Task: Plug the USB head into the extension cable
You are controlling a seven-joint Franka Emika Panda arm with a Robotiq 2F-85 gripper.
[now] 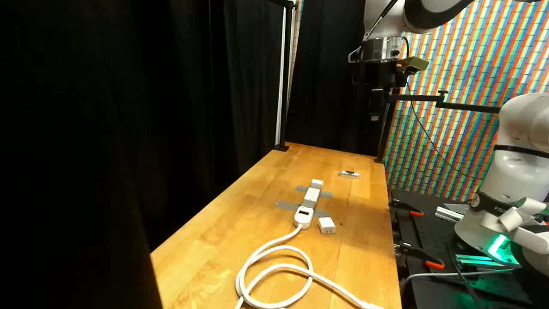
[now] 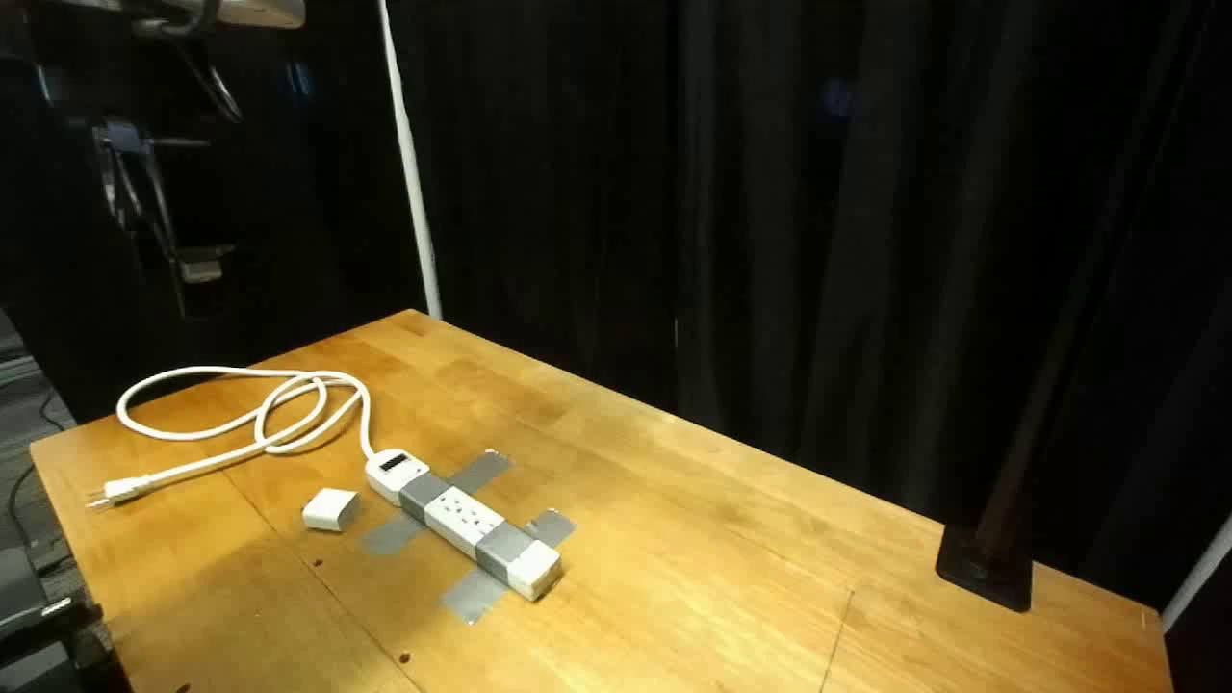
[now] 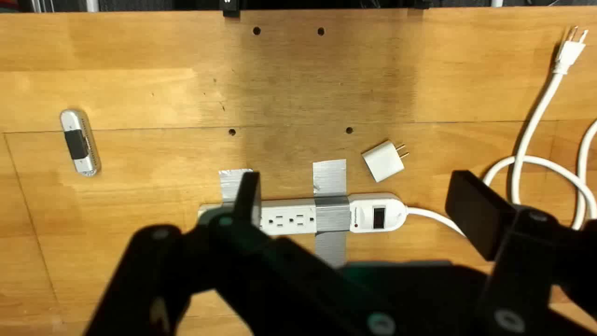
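The USB head, a small white block with two metal prongs, lies loose on the wooden table beside the switch end of the extension cable. It shows in both exterior views as a white block. The extension cable's white socket strip is taped down with its outlets facing up; its thick cord loops away from the switch end. High above the table hangs my gripper, jaws wide apart with nothing between them. In the wrist view one finger hides part of the strip's outlet end.
Grey tape crosses the strip in two places. A small silver device with a black band lies farther along the table. The cord's pronged plug rests near a table edge. A black post base stands on the table, and dark curtains hang behind.
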